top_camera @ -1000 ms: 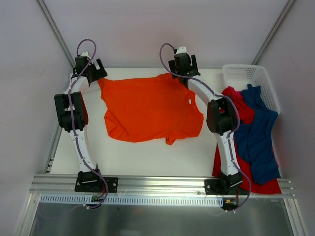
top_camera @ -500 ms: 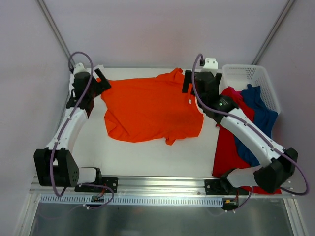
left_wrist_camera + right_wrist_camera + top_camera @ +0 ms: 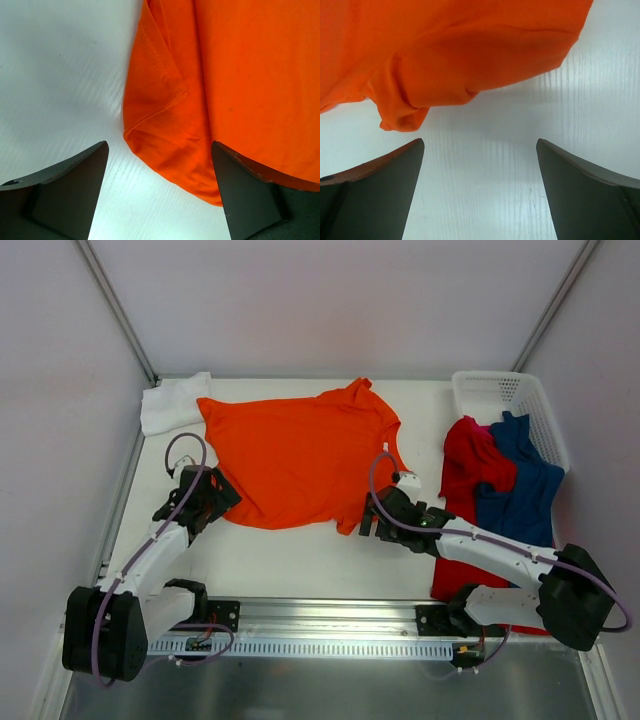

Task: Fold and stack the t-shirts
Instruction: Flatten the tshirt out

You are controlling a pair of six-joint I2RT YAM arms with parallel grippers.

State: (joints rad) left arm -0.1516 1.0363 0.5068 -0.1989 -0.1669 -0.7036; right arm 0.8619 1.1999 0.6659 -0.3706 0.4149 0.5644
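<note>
The white bench (image 3: 300, 560) carries everything. The orange t-shirt (image 3: 300, 455) lies spread flat across its middle, collar toward the right and hem toward the left. At the right, the red t-shirt (image 3: 470, 455) and the dark blue t-shirt (image 3: 520, 505) lie bunched together, trailing from the near end of the white perforated basket (image 3: 500, 390) toward the bench's near edge, with the blue lying partly over the red. The white t-shirt (image 3: 172, 405) sits folded in the far left corner, touching the orange shirt's far hem corner.

My left end effector (image 3: 218, 498) is low at the orange shirt's near left corner. Its jaws are spread wide, with that hem corner between them. My right end effector (image 3: 368, 522) is also wide open, just short of the shirt's near sleeve, with bare bench between its fingers (image 3: 380, 185).
</note>
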